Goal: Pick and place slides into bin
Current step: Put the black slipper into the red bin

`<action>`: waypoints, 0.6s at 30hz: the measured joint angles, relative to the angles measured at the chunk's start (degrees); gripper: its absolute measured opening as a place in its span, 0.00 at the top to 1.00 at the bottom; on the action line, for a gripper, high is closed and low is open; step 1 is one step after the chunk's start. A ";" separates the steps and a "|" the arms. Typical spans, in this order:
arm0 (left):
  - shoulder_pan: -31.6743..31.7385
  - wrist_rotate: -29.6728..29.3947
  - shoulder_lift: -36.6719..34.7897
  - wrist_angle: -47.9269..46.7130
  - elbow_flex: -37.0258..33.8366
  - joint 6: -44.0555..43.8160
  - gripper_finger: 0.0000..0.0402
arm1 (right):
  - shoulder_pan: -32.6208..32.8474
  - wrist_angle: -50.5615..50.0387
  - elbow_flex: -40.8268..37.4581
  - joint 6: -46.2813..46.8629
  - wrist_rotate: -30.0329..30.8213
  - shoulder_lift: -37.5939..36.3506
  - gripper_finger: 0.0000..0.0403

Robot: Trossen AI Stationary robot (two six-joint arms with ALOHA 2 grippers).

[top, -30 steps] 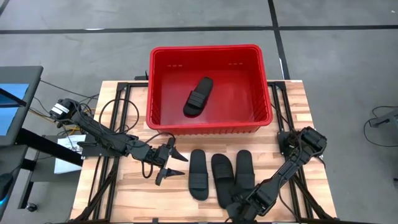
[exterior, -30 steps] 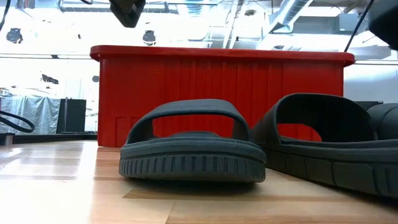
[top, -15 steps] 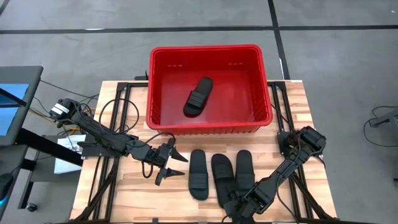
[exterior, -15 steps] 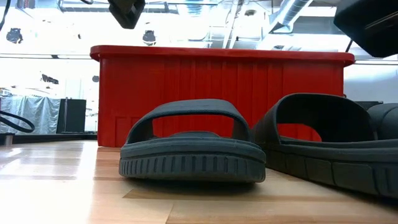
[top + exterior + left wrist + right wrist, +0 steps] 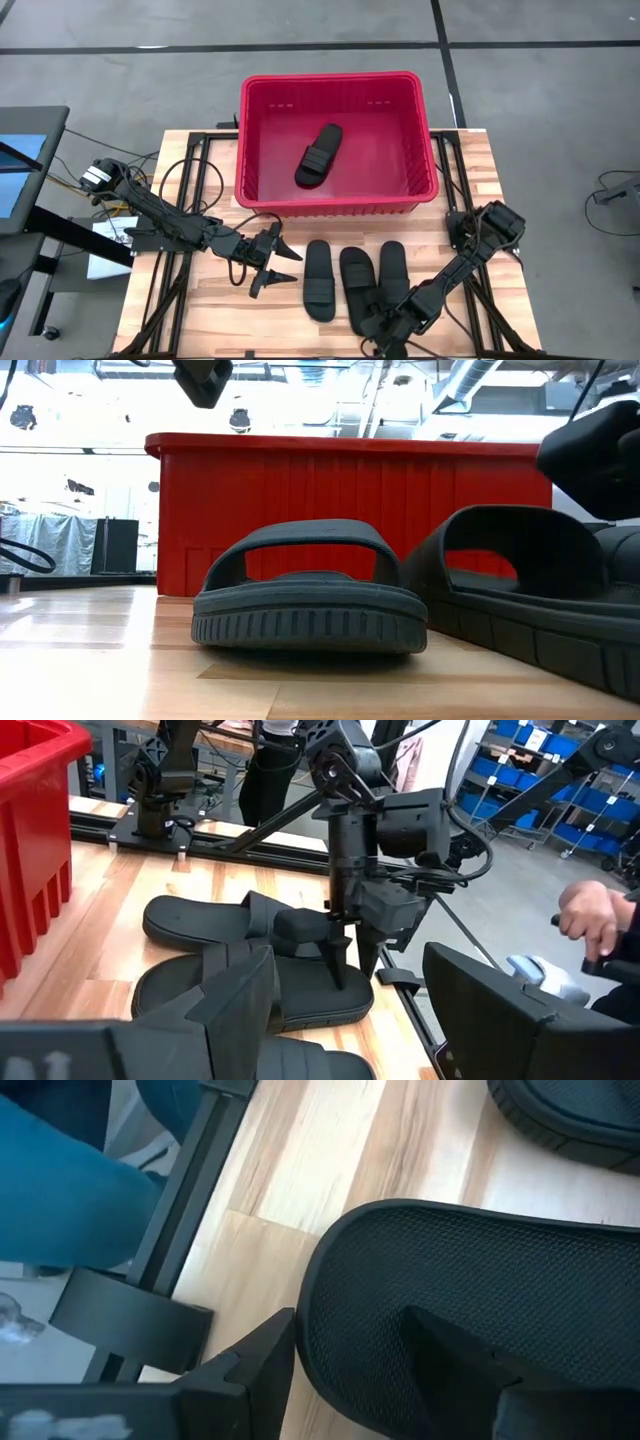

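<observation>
Three black slides lie side by side on the wooden table in front of the red bin (image 5: 260,190): a left one (image 5: 318,280), a middle one (image 5: 356,285) and a right one (image 5: 393,270). Another slide (image 5: 318,155) lies on the bin's floor. My right gripper (image 5: 375,322) is open at the middle slide's near end, slanting down. My left gripper (image 5: 288,265) hovers open above the table, left of the slides, with nothing between its fingers. My right gripper straddles the heel rim (image 5: 320,1280) of the middle slide with open fingers. One finger (image 5: 450,1360) stands on the footbed near the heel; the other (image 5: 250,1360) is outside the rim, over the table. The fingers slant down from the near side. The slide lies on the table.
Black frame rails (image 5: 175,200) run along both sides of the table. A person's hand (image 5: 590,915) shows beyond the right edge in the left wrist view. Bare wood (image 5: 200,310) lies left of the slides.
My right gripper has come down toward the near end of the middle slide and tipped steeper. In the low view that slide's near end has shifted a little. My left gripper has kept its place.
</observation>
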 joint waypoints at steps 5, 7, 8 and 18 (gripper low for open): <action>-0.04 0.00 0.00 0.00 0.00 -1.22 0.38 | -0.62 0.54 -0.92 2.12 0.27 0.00 0.58; -0.04 0.01 0.01 0.01 0.00 -1.44 0.38 | -0.72 0.71 -0.97 2.32 0.36 0.07 0.59; -0.04 0.01 0.00 0.01 0.00 -1.55 0.38 | -0.72 0.91 -1.01 2.37 0.66 0.07 0.60; -1.06 0.02 0.00 0.01 0.00 -1.64 0.38 | 0.67 1.98 -1.05 2.49 0.43 0.26 0.97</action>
